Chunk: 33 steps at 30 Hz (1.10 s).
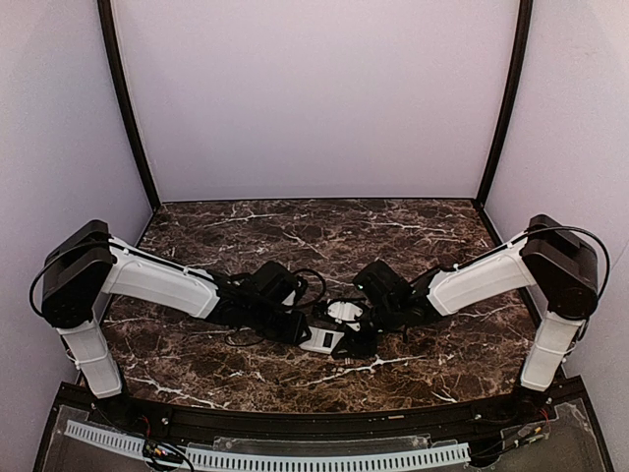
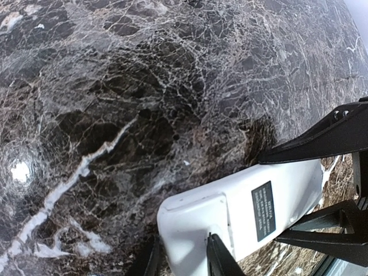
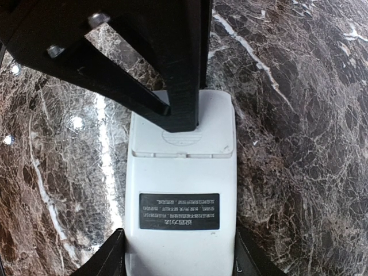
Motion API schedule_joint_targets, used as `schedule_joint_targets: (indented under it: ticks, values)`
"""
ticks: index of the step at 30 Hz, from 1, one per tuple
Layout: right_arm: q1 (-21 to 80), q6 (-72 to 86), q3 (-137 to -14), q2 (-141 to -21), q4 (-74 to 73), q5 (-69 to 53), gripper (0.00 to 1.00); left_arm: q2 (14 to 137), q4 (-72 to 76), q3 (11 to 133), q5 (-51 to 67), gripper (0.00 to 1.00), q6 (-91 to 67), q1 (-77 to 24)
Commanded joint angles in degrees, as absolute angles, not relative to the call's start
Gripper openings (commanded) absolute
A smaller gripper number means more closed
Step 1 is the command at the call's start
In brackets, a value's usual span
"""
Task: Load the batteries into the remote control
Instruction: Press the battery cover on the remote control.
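**Two hands, one handset:** A small white rectangular plastic remote control (image 1: 322, 340) is pictured back-up near the front middle of the dark brown marble-patterned counter (image 1: 246, 221). It is flanked by two black robot hands at the ends of white-sleeved arms.

The right hand (image 3: 181, 261) is closed on the remote control. Its fingers (image 3: 112, 256) are pressed against the two long sides at the end that carries a dark rectangular printed label (image 3: 179, 211).

The left hand (image 2: 185, 261) is held partly spread over the opposite end. One fingertip (image 3: 184, 118) is set down on the white battery cover panel (image 3: 172, 146), just above its ribbed oval grip (image 3: 185, 138). The other finger (image 2: 150, 261) is placed just off the end edge of the handset.

The cover panel is seen seated flush in the back, with its seam drawn straight across the width of the casing. Whether the remote control is resting on the counter or is raised slightly off it cannot be told.
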<state>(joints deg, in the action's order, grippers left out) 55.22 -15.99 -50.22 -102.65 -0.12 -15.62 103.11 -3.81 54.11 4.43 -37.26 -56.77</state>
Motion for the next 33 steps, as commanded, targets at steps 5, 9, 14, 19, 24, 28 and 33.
schedule_joint_targets:
  ticks: [5,9,14,19,24,28,33]
  values:
    - [56.5,-15.3,-48.1,-105.3,1.8,-11.6,0.18,107.8,-21.8,49.3,6.7,0.32,-35.0,-57.9]
    - [56.7,-15.5,-47.8,-105.4,2.1,-12.2,0.18,106.8,-20.1,50.9,6.6,0.35,-34.9,-56.6]
    - [56.9,-15.8,-48.1,-105.8,1.8,-12.6,0.18,104.9,-16.5,51.9,7.4,0.37,-34.6,-54.3]
    - [56.9,-15.8,-48.3,-106.1,1.7,-12.4,0.18,104.5,-16.1,54.2,7.5,0.38,-33.7,-53.7]
    - [56.9,-15.7,-48.4,-106.1,1.4,-12.6,0.18,104.9,-17.0,54.6,7.0,0.31,-33.1,-53.3]
    - [56.9,-15.7,-48.6,-106.5,1.4,-12.8,0.17,105.7,-17.2,54.0,7.1,0.28,-33.0,-53.3]
    - [56.8,-15.6,-48.7,-106.8,1.3,-13.0,0.17,106.7,-17.6,53.9,6.4,0.24,-32.8,-54.3]
